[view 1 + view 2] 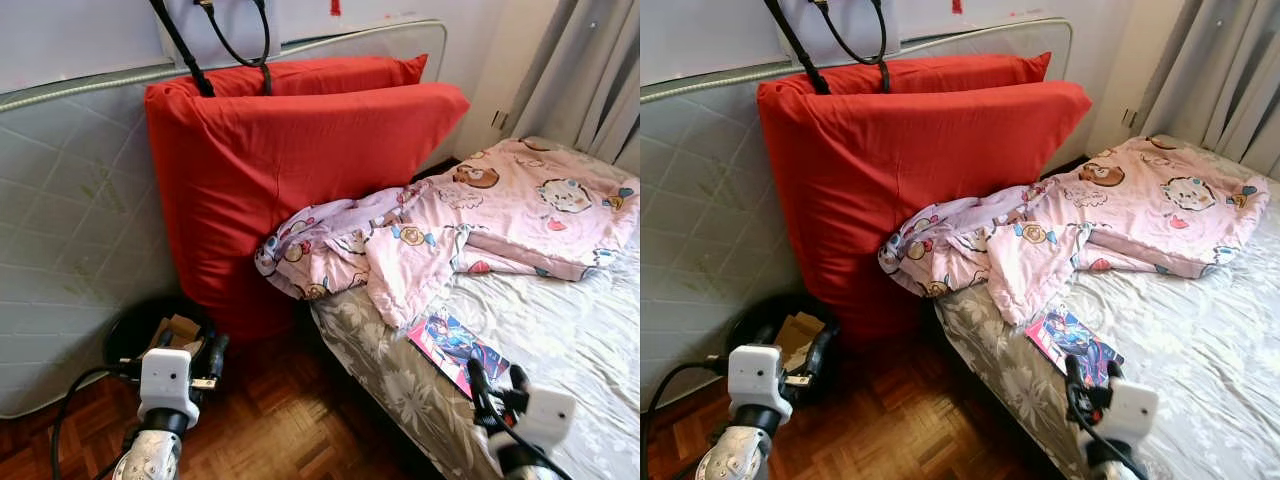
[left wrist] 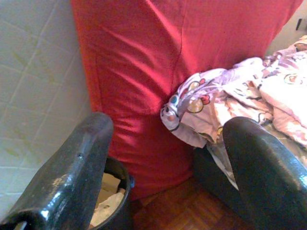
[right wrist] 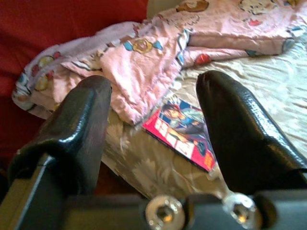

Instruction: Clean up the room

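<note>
A red and blue comic book lies flat on the bed's floral sheet, near its front corner. My right gripper hovers just in front of the book, open and holding nothing; in the right wrist view the comic book lies between and beyond the fingers. A crumpled pink cartoon-print blanket spreads over the bed behind it. My left gripper is open over the floor, by a black bin holding cardboard scraps.
A big red cushion leans against an upright grey mattress with a second red cushion behind it. Black bag straps hang over the top. Grey curtains stand at the right. Parquet floor lies between bin and bed.
</note>
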Motion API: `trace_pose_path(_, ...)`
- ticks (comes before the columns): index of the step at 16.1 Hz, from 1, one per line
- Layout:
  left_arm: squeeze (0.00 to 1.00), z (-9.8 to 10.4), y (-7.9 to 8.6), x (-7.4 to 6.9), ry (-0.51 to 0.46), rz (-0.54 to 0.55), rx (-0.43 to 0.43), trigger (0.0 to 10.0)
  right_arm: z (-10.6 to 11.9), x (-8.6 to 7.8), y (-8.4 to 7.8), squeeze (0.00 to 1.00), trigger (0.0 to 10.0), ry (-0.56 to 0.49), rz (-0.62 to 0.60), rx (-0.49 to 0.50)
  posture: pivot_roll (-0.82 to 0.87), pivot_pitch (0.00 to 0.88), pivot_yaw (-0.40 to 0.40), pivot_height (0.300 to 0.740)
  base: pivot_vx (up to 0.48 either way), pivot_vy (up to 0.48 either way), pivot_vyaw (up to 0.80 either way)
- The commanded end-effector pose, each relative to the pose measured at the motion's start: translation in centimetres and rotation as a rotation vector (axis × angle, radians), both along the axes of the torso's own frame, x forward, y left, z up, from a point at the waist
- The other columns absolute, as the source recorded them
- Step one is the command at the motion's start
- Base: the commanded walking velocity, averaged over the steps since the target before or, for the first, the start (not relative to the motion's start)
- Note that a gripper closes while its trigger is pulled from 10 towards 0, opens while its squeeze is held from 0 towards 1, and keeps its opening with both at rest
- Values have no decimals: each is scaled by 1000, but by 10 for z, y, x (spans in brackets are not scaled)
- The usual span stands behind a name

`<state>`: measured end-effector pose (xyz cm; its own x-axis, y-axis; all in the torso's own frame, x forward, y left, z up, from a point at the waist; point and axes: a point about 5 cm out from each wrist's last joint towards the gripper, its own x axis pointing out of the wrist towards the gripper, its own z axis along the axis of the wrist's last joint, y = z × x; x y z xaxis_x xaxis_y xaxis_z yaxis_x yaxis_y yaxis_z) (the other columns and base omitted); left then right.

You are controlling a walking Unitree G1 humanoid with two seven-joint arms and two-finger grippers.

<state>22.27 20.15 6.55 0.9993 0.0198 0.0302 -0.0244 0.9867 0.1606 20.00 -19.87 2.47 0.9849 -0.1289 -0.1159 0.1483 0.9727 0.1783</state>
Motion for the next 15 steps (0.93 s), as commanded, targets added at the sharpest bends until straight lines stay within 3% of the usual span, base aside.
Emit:
trace_pose_path(1,0,5,-4,2,-6,-22,-2,10000,-2,2,2,0,10000,8,-8,11,94,0,-13,740,0,0,0)
trace_pose_path(6,0,9,1,4,1,-24,8,10000,-1,6,15,0,10000,1,-1,48,86,0,3,740,0,0,0)
trace_pose_path(15,0,5,-7,4,22,-30,-26,10000,-1,-4,15,0,10000,15,10,38,29,0,-11,740,0,0,0)
